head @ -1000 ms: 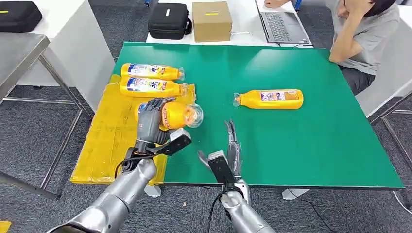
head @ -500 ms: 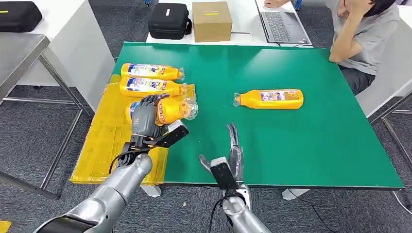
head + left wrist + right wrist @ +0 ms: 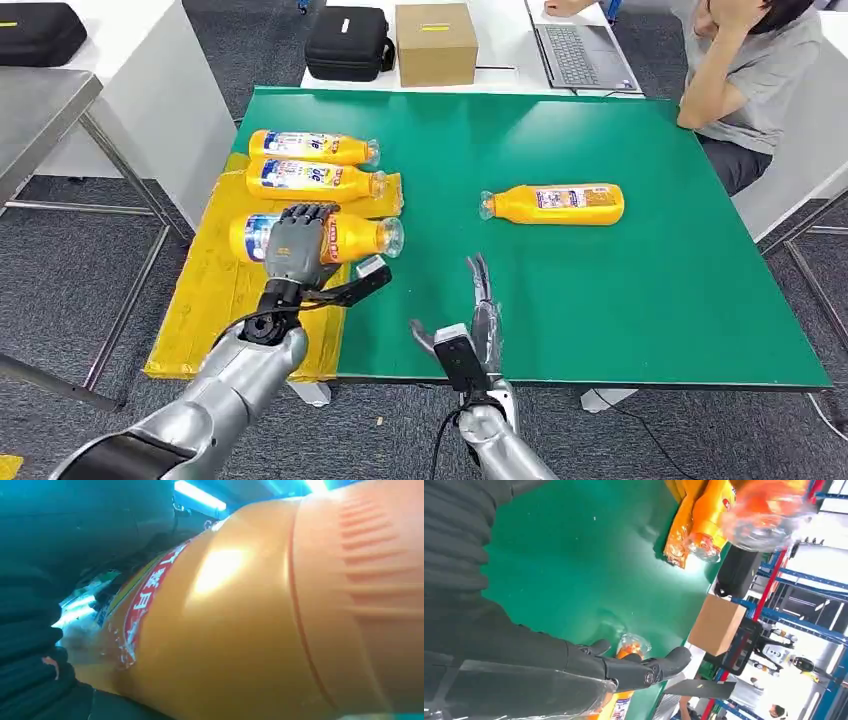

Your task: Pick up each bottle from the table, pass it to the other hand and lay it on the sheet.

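Observation:
My left hand (image 3: 292, 247) grips an orange bottle (image 3: 350, 236) around its middle, holding it over the near part of the yellow sheet (image 3: 215, 290), cap end toward the table's middle. Close up, that bottle (image 3: 260, 620) shows its red-edged label. Two more orange bottles (image 3: 312, 147) (image 3: 316, 179) lie side by side on the far end of the sheet. A fourth bottle (image 3: 555, 203) lies on the green table (image 3: 620, 290), right of centre. My right hand (image 3: 478, 310) hovers open at the table's near edge, fingers (image 3: 634, 670) stretched out and holding nothing.
A person sits at the far right corner by a laptop (image 3: 580, 50). A cardboard box (image 3: 436, 42) and a black case (image 3: 347, 42) stand on the white table behind. A metal table (image 3: 40, 110) is at the left.
My left hand has carried the bottle a little leftward above the sheet, and turned it flatter. The right hand has drawn back slightly.

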Controlling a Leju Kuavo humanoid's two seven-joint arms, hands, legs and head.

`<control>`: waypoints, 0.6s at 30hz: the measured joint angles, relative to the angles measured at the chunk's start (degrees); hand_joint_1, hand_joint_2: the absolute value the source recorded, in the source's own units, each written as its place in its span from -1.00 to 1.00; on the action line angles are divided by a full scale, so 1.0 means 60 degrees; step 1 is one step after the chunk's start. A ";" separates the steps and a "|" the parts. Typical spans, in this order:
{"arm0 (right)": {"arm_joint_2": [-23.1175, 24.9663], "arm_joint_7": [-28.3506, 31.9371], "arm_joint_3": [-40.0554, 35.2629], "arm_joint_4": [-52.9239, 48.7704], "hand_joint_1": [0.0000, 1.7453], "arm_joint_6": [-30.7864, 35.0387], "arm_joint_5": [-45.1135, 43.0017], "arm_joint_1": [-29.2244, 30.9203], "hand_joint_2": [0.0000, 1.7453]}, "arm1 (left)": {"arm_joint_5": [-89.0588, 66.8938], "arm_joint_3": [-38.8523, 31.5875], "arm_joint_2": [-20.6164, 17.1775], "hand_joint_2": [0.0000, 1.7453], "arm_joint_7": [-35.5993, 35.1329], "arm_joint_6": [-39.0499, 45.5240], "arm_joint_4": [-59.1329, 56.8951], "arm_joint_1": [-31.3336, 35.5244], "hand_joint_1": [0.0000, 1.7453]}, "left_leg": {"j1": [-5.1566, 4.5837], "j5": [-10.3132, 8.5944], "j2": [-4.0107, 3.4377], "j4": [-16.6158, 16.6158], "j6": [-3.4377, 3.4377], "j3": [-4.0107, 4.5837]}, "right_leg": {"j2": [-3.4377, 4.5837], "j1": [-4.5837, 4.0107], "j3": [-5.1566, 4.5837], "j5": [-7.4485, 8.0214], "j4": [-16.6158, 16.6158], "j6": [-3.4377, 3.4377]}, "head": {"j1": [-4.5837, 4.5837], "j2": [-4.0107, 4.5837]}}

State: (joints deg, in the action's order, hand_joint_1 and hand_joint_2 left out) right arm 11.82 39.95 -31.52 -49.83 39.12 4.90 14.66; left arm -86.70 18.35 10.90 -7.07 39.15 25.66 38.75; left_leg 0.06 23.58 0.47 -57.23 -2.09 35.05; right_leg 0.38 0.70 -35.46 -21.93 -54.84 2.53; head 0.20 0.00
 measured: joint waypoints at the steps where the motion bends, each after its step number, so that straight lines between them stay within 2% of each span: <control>1: -0.0007 0.0000 0.0000 0.0004 -1.00 -0.0015 0.0000 -0.0001 1.00 | -0.0162 0.0107 -0.0044 1.00 -0.0217 -0.0147 -0.0070 0.0037 1.00 | 0.0000 0.0000 0.0000 0.0000 0.0000 0.0000 | 0.0000 0.0000 0.0000 0.0000 0.0000 0.0000 | 0.0000 0.0000; 8: -0.0047 0.0000 0.0033 0.0007 -1.00 -0.0055 0.0015 0.0005 1.00 | -0.0511 0.1094 -0.0350 1.00 -0.1360 -0.1973 -0.0565 0.0313 1.00 | 0.0000 0.0000 0.0001 0.0000 0.0001 0.0003 | 0.0000 0.0001 -0.0001 0.0000 -0.0001 0.0000 | -0.0004 -0.0003; 18: -0.0087 0.0000 0.0178 0.0058 -1.00 -0.0113 0.0015 0.0012 1.00 | -0.0464 0.1538 -0.0597 1.00 -0.1331 -0.2926 -0.0944 0.0457 1.00 | 0.0000 -0.0001 0.0001 0.0000 0.0001 0.0006 | -0.0001 0.0000 -0.0004 0.0000 -0.0001 0.0000 | -0.0004 -0.0003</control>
State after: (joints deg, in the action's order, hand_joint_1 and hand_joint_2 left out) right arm 11.30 39.95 -30.45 -49.48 38.45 4.98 14.73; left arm -89.48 27.58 7.32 -15.06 21.59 20.00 41.49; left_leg 0.07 23.57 0.48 -57.23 -2.09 35.09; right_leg 0.37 0.70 -35.48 -21.93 -54.85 2.53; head 0.17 -0.02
